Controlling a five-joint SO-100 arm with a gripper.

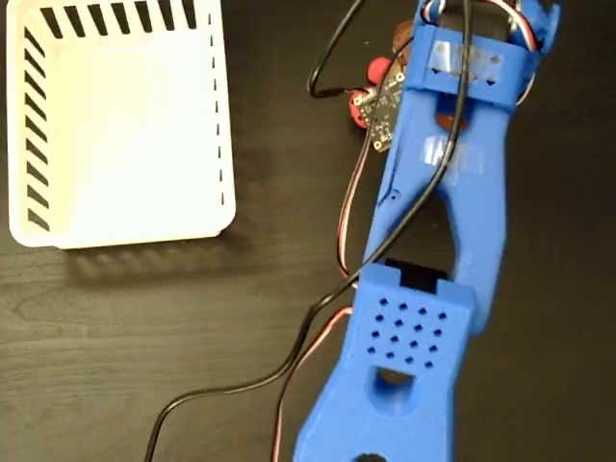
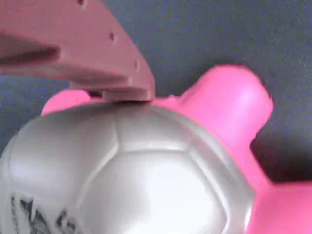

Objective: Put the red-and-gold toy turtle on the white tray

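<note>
Gripper fingers are barely shown: in the wrist view one finger [image 2: 97, 58] lies across the top of the frame with its tip touching the domed shell of the toy turtle [image 2: 146, 170], which fills most of that picture, its shell pale and shiny with a dark printed mark at the lower left and its head and legs sticking out to the right. The other finger is out of sight, so I cannot tell whether the jaws are spread or already closing on the toy. In the fixed view the blue arm [image 1: 433, 241] reaches toward the top of the picture and covers nearly all of the turtle; only small red bits show just left of the arm, beside a small circuit board [image 1: 383, 108]. The toy looks to be resting on the dark table [image 1: 144, 337], well apart from the white tray [image 1: 115, 125], which stands at the upper left and holds nothing. By my judgement the task is at its start: the grasp is not confirmed, and lifting, carrying across and setting down in the tray all remain.
</note>
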